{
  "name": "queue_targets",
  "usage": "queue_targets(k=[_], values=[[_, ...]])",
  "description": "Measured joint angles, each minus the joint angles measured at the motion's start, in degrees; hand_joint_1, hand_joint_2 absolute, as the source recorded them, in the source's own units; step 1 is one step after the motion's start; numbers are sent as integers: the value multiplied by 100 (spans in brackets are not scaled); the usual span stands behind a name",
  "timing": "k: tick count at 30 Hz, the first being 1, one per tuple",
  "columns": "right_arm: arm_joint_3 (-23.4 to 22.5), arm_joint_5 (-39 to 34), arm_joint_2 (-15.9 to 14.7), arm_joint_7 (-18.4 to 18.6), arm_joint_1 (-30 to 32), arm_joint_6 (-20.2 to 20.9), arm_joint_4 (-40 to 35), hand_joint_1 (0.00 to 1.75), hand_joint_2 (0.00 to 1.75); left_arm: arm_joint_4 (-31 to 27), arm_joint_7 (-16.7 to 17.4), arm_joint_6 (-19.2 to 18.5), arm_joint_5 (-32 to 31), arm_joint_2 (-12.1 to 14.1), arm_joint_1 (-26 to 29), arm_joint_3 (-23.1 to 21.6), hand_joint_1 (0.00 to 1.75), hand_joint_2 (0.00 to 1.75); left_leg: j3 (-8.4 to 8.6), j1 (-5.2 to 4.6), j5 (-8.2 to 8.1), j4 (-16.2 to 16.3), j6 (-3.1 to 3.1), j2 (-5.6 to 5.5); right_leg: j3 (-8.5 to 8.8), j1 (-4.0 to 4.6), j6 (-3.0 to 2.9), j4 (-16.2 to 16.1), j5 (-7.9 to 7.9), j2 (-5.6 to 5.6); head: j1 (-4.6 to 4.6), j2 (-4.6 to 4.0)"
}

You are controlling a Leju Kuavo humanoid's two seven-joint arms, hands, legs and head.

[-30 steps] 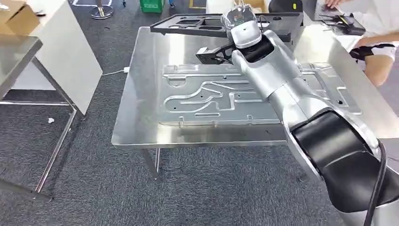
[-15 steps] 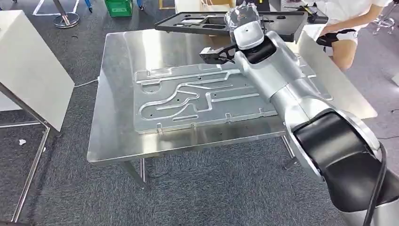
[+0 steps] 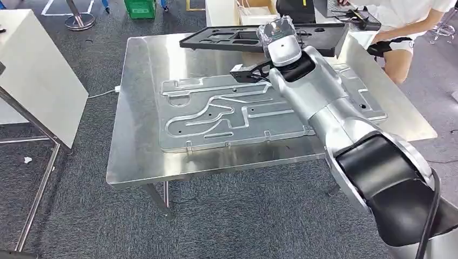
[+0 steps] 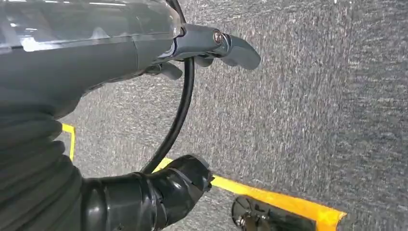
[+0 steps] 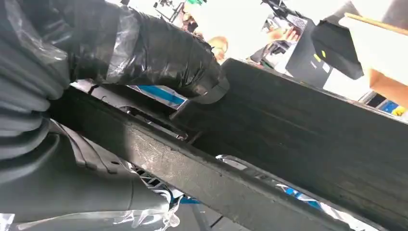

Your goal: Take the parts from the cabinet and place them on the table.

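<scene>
My right robot hand (image 3: 276, 33) gripped the black tray-like part (image 3: 254, 38) above the table's (image 3: 135, 162) far edge; next, I judged, lower and release it.

Right hand (image 3: 275, 32): fingers hidden behind its plastic-wrapped back where it meets the black tray (image 3: 227, 39). Tray: middle-right part hidden by the arm. Person (image 3: 402, 21): cut off by the picture's top edge. Left hand (image 4: 211, 45): finger positions unclear.
</scene>
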Motion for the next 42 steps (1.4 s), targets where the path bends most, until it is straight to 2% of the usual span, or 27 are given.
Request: queue_targets(k=[9,25,42], values=[[-15,4,-13,-66,67,-9,-2,175,175,0,2,11,2,0,0,0,0,175,9,8,1,-8,-1,0,-4,5,1,9,1,1,0,0],[-157,-66,-109,-92,706,-356,0,175,175,0,-35,129,2,0,0,4,0,175,27,11,5,-34,-5,0,-7,8,-1,14,0,5,-2,0],[-299,-83,-123,-170,1051,-452,15,175,175,0,-70,188,-15,0,0,7,0,175,27,11,6,-35,-6,0,-7,8,-1,14,0,6,0,0]])
